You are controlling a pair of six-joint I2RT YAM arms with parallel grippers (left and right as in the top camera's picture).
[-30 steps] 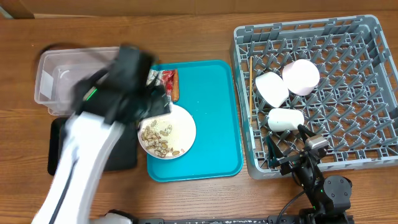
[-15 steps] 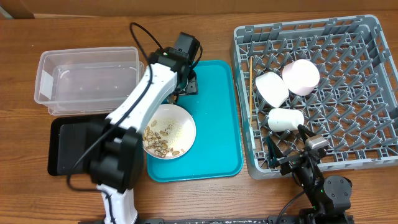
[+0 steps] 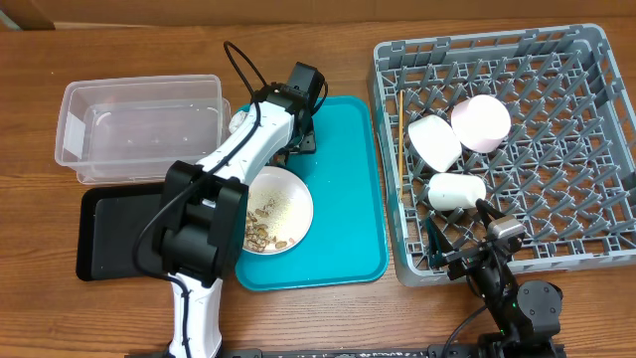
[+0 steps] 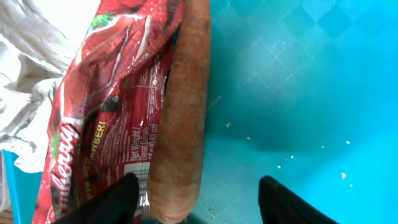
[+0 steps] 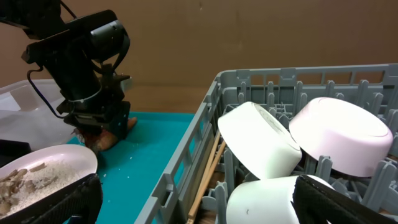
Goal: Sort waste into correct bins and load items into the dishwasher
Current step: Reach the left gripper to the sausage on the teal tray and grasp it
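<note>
Alignment decides the coming move. The left claw (image 4: 196,202) hangs with its jaws spread and empty, low over the far-left corner of the teal plastic tray (image 4: 298,93), which lies mid-tabletop, this corner towards the far edge. The orange-brown sausage-like stick (image 4: 183,106) lies flat on that tray. Its long axis runs straight away from the claw, roughly square to the line along which the jaws would shut.

Only the stick's near end sits between the jaws. It is well off centre, just beside the finger (image 4: 118,199) on the wrapper side, with a wide stretch of bare tray before the other finger. The red snack wrapper (image 4: 118,112) lies touching the stick along that same side and reaches under that finger. The crumpled silvery-white wrapper (image 4: 31,74) lies beyond it.

My judgement is that a small sideways shift towards the wrapper, and a little further along the stick, would centre it. Otherwise the jaws may pinch the wrapper as well.

The right claw (image 5: 199,208), jaws apart and empty, sits by the front edge of the tabletop at the grey plastic dish rack (image 3: 556,229), well apart from the stick. The left arm is plainly the nearer one.
</note>
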